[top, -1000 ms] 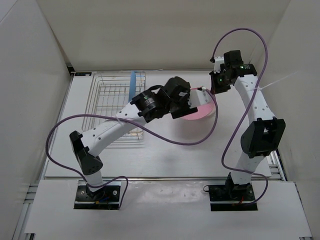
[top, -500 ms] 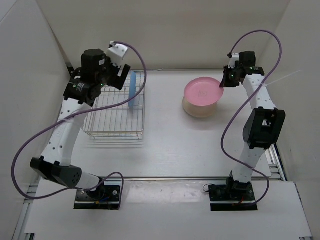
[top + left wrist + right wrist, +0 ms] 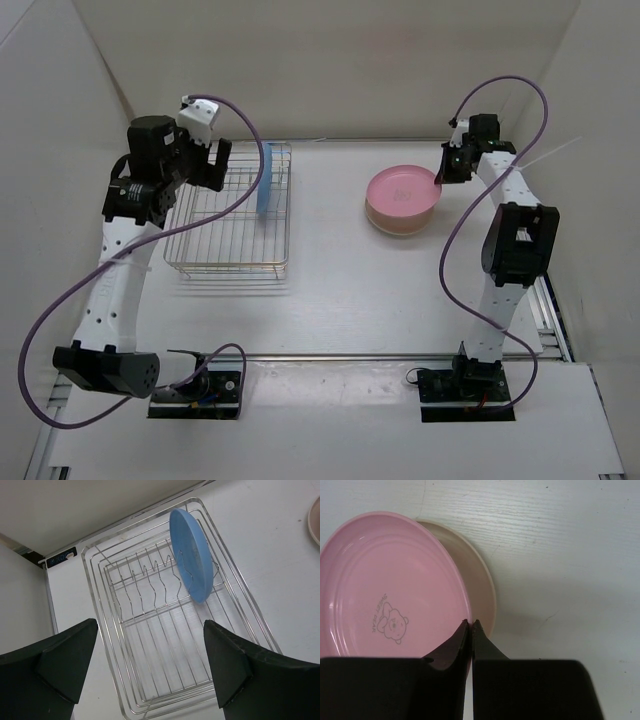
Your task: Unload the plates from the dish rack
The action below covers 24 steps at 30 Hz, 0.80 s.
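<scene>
The rack (image 3: 228, 215) sits on the left half of the table (image 3: 330, 290). The racked plate (image 3: 265, 178) stands on edge in its far right slots. To the right, well apart, the upper plate (image 3: 402, 188) is held by the right gripper just above the lower plate (image 3: 400, 225), seemingly a little off-centre.

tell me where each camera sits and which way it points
Top: high behind the robot, looking down at the table; left gripper near the rack, right gripper by the pink plate.
Left wrist: looks down into the rack at the blue plate; own open fingers show.
Right wrist: looks down at pink plate above cream plate; own shut fingers show.
Shared: top and left wrist both show rack, blue plate.
</scene>
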Each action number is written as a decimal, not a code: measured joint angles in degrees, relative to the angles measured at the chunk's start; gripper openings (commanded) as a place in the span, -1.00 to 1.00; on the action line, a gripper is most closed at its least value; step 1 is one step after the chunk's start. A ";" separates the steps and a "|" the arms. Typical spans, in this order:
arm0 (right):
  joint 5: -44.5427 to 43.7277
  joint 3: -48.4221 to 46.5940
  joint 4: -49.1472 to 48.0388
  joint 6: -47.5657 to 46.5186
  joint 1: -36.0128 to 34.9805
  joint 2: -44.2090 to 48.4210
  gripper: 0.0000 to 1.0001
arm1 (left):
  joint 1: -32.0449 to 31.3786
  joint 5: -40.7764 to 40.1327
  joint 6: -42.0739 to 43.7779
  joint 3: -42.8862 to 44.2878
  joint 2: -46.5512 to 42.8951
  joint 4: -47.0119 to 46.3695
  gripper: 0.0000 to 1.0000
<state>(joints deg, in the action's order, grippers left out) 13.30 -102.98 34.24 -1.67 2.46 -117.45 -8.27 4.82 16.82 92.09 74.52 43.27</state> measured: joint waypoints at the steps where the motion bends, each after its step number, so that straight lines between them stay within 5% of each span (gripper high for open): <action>1: -0.22 0.00 -0.13 0.00 0.00 -0.24 -1.00 | 0.28 0.35 -0.04 -0.46 -0.37 -0.20 0.95; 24: -3.58 -2.36 -1.27 -0.26 -1.86 -5.97 -1.00 | 3.23 7.06 -0.81 -3.23 -3.63 0.04 0.98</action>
<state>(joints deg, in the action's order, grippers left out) 9.72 -105.34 32.97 -1.93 0.60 -123.42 -5.04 11.88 16.01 88.86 70.89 43.31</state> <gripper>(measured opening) 0.020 0.975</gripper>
